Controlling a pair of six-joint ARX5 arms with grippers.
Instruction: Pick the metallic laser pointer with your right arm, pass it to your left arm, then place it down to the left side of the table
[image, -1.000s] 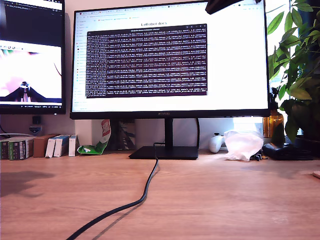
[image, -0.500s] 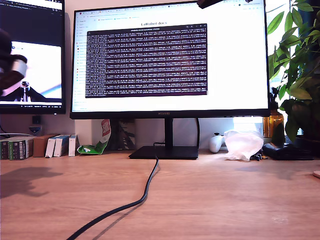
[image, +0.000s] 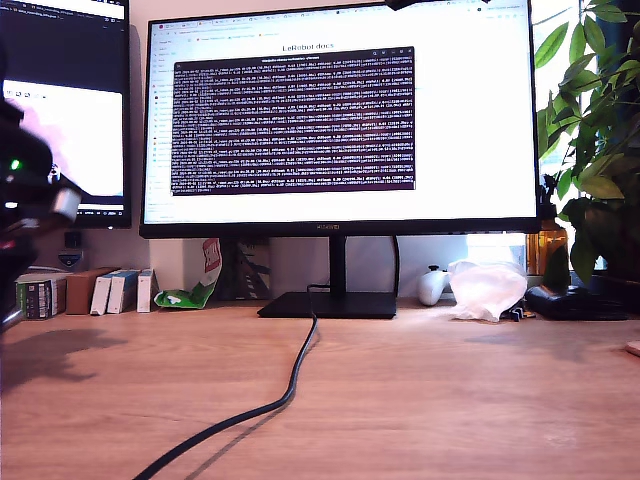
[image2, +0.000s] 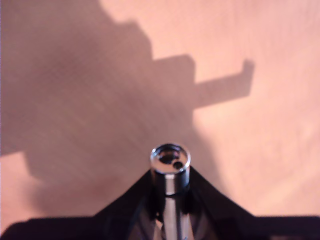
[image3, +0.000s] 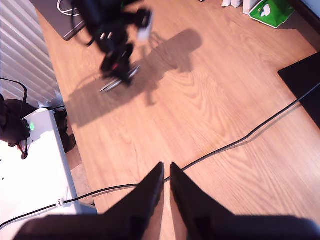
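laser pointer (image2: 170, 172) sits clamped in my first gripper (image2: 170, 210); lower gently toward table (image2: 260, 75) at twelve o'clock. second gripper (image3: 165, 187) nearly closed, empty.

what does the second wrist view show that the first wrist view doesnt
Only the second wrist view shows my second gripper, its jaws nearly closed with nothing between them, the black cable crossing the table, a white box beside the table edge, and my whole first arm from outside, blurred. Only the first wrist view shows the metallic laser pointer close up, end-on, clamped between my first gripper's fingers, with the arm's shadow behind. Both show the pointer held above the wooden table.
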